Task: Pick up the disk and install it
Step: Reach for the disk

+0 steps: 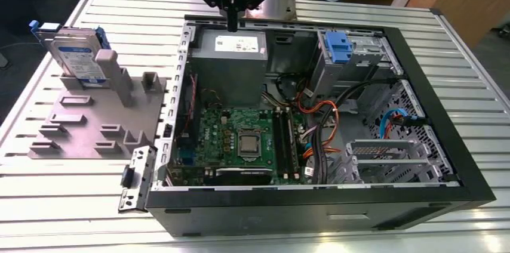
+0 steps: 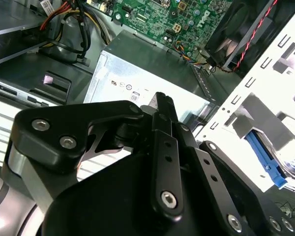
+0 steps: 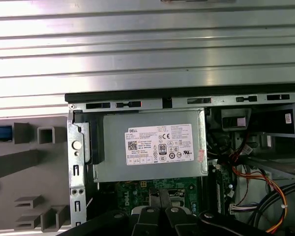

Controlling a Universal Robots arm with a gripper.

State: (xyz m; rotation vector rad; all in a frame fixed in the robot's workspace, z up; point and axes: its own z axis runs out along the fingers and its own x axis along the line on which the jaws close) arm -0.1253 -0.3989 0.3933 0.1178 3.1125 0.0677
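disk (image 1: 77, 56) upright in rack (image 1: 80, 139) | rack at exterior view's left of case (image 1: 319, 196) | hand (image 1: 232, 24) above power supply (image 1: 231, 62)

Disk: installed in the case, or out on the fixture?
Out. The disk stands upright in the grey fixture beside the case, at the exterior view's left; the hand hangs over the case.

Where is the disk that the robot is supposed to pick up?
The disk stands on edge in the grey holder at the exterior view's left, on the table just outside the open computer case.
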